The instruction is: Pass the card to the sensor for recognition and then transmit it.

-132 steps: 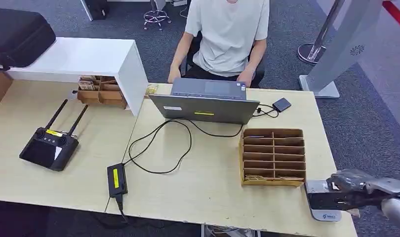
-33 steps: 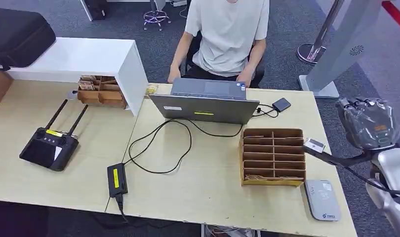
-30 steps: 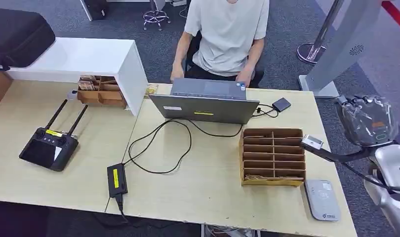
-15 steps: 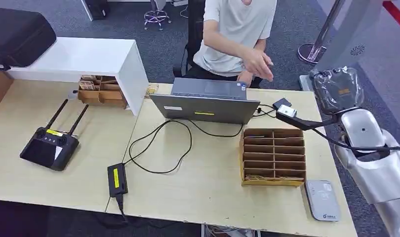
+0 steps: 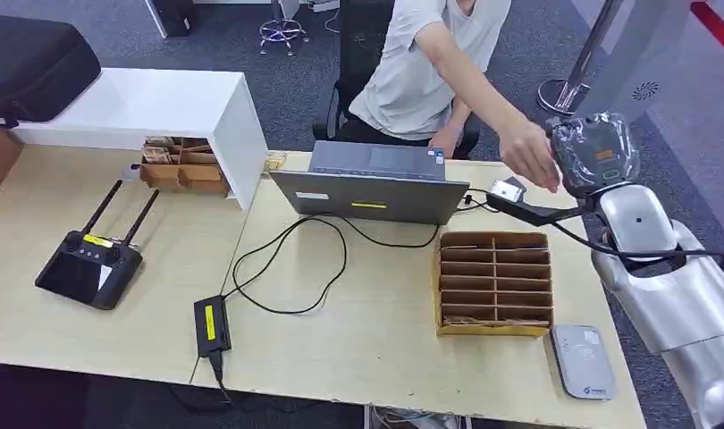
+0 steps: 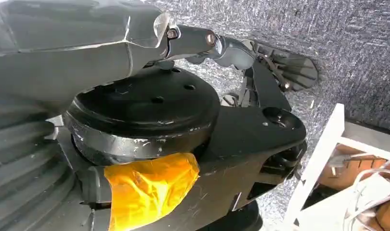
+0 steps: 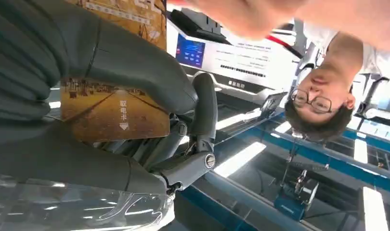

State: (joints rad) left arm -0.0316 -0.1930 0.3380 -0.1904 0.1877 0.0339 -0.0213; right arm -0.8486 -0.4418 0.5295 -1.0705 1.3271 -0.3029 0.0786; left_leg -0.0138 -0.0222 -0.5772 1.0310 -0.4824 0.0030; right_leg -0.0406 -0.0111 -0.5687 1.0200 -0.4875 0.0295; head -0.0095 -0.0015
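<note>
My right hand [image 5: 542,213] is raised over the table's back right, beyond the cardboard slot box [image 5: 494,284]. It pinches a card [image 5: 502,189] between the thumb and fingers. Seen from the right wrist, the card [image 7: 113,113] is golden-brown with white print, and my right hand [image 7: 135,72] grips it. A person's hand [image 5: 530,159] reaches in right next to the card; whether it touches I cannot tell. The grey card sensor [image 5: 584,360] lies flat at the table's front right corner. My left hand [image 6: 251,57] hangs low with its fingers apart, holding nothing.
A laptop [image 5: 372,186] with a looping black cable and a power brick [image 5: 210,323] takes up the middle of the table. A black controller with antennas [image 5: 88,266] lies on the left. A white shelf [image 5: 162,107] stands at the back left. The person sits behind the laptop.
My right hand has left the sensor and carried the card up and back over the slot box. The person has leaned over and stretched a hand out to the card.
</note>
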